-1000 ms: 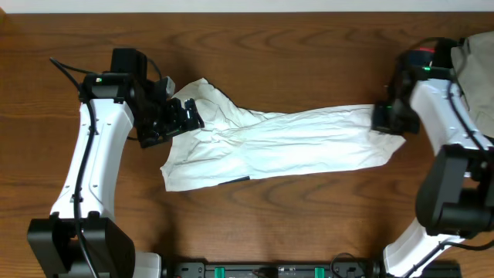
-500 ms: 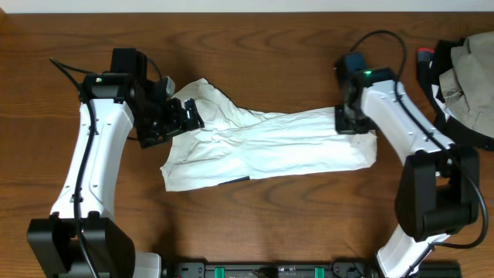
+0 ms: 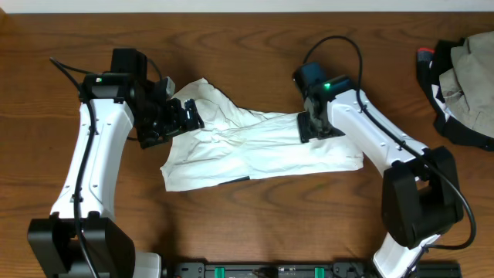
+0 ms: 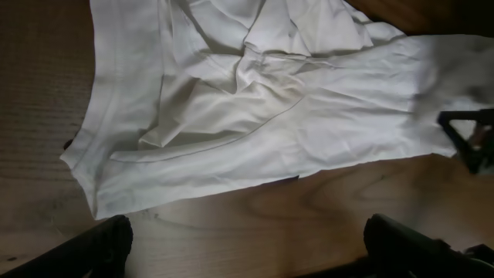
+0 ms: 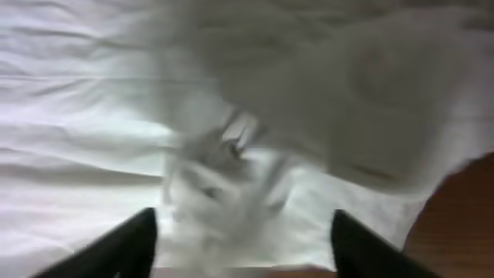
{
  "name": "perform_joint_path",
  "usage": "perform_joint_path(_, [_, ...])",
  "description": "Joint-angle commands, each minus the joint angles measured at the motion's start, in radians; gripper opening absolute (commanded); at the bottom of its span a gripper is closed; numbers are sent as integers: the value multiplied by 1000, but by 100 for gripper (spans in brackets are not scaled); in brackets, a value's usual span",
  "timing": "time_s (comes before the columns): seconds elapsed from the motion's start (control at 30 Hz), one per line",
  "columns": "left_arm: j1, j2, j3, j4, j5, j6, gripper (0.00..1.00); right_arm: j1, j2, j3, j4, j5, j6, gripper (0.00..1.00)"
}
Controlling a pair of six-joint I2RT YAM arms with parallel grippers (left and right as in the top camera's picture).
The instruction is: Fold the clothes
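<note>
1. Overhead: the clothes lie as one long white garment across the middle of the table. Its left end sits under the left gripper and the right gripper is over its upper edge, right of centre.
2. Left claw: fingers spread wide, nothing between them, hovering over the cloth.
3. Right claw: right wrist view shows both fingertips apart. The cloth between them is blurred, and I see no pinch on it.
4. Risk: the flap under the right claw may land bunched or skewed rather than edge-to-edge, because the cloth is thin and limp and drops however it is let go.
5. Risk: a finger could snag a wrinkle on the way out and drag the layer open again.
6. Risk: the left end is heaped in ridges, so folding over it would lock in a lumpy bundle.
7. Material: thin, matte white fabric with soft creases and a stitched hem band along the left edge. The outline is an uneven strip, and the tabletop is smooth wood grain.
8. Separate heap of clothing at the far right edge, well apart.
</note>
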Motion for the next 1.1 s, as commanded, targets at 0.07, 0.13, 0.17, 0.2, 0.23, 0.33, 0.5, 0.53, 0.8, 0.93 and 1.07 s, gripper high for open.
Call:
perform_joint_path(0.07, [1,-9,10,-6,-12,21,98,20,-23,0,-3,-19,8,75])
perform_joint_path(0.13, [1,-9,10,-6,-12,21,98,18,-23,0,-3,-15,8,77])
perform_joint_path(0.17, [1,-9,10,-6,-12,21,98,13,-23,0,-3,-9,9,80])
perform_joint_path(0.2, [1,-9,10,-6,-12,21,98,3,-24,2,-4,-6,9,81])
perform_joint_path(0.23, [1,-9,10,-6,-12,21,98,-12,-27,6,-7,-2,10,83])
perform_joint_path(0.33, [1,-9,10,-6,-12,21,98,-71,-36,27,-17,0,18,87])
perform_joint_path(0.5, [1,-9,10,-3,-12,22,98,-242,-55,128,-69,-44,4,94])
perform_joint_path(0.53, [1,-9,10,-2,-12,22,98,-274,-55,146,-73,-72,-21,94])
perform_joint_path(0.8, [1,-9,10,-2,-12,21,98,-530,-47,127,-38,-444,-161,93])
perform_joint_path(0.93, [1,-9,10,-2,-12,22,98,-583,-45,75,0,-606,-219,94])
perform_joint_path(1.07, [0,-9,10,-2,-12,22,98,-584,-45,17,55,-610,-217,95])
